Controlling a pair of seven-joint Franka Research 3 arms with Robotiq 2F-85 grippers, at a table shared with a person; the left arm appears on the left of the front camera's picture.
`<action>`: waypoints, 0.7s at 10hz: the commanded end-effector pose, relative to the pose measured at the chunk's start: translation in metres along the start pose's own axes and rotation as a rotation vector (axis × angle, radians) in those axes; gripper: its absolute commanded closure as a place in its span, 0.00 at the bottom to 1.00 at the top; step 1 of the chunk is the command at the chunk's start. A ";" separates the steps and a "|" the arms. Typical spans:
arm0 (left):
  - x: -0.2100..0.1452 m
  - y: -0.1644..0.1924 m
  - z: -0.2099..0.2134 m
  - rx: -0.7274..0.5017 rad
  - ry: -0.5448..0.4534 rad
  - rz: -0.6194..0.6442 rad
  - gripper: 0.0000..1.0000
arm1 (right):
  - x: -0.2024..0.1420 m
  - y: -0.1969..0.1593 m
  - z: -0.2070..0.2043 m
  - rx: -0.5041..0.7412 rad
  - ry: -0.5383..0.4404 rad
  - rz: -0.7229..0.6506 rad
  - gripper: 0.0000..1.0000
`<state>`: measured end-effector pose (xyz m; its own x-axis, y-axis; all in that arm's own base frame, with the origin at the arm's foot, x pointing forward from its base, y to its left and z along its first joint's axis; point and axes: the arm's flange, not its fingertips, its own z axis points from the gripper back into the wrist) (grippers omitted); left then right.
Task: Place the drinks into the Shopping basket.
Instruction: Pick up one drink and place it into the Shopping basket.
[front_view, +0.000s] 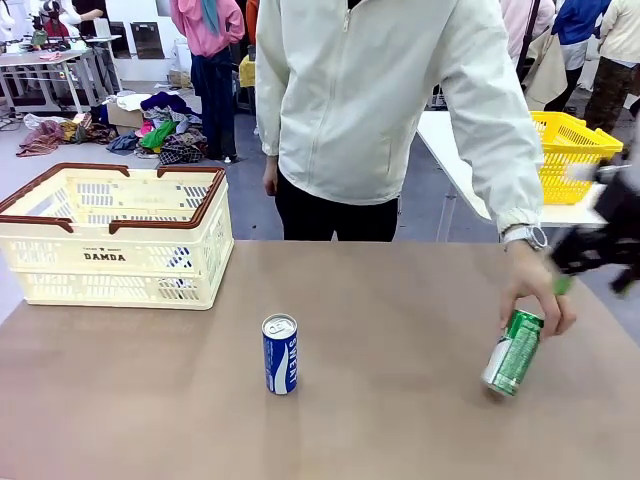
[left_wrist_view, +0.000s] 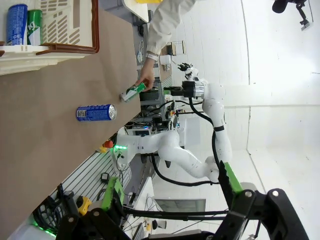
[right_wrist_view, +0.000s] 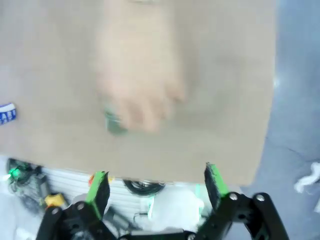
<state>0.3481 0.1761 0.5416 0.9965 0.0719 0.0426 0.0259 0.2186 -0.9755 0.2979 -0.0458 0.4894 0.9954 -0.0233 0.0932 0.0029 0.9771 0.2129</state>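
Jaws of left gripper (left_wrist_view: 170, 184) and right gripper (right_wrist_view: 156, 176) gape empty. A person's hand (front_view: 537, 292) tilts the green can (front_view: 513, 352), its base seemingly on the table (front_view: 400, 420).

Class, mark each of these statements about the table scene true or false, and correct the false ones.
1. The blue can stands upright on the table. True.
2. The green can lies in the Shopping basket. False: a person's hand holds it tilted, outside the basket.
3. The right gripper is shut on the green can. False: it is open and holds nothing.
4. The Shopping basket stands on the table at the robot's left. True.
5. The yellow basket shares the cans' table. False: it stands on a white table farther back.
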 end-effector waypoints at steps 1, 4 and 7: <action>0.000 -0.003 -0.001 -0.012 -0.011 0.005 0.00 | -0.036 -0.130 0.066 0.221 0.027 -0.134 0.00; 0.000 -0.003 -0.001 -0.012 -0.011 0.005 0.00 | -0.099 -0.291 0.106 0.450 -0.057 -0.437 0.00; 0.000 -0.003 -0.001 -0.012 -0.011 0.005 0.00 | -0.118 -0.309 0.089 0.449 -0.087 -0.480 0.00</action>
<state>0.3480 0.1763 0.5417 0.9964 0.0728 0.0429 0.0260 0.2189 -0.9754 0.1611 -0.3767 0.5000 0.8630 -0.4994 -0.0762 0.4332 0.6540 0.6201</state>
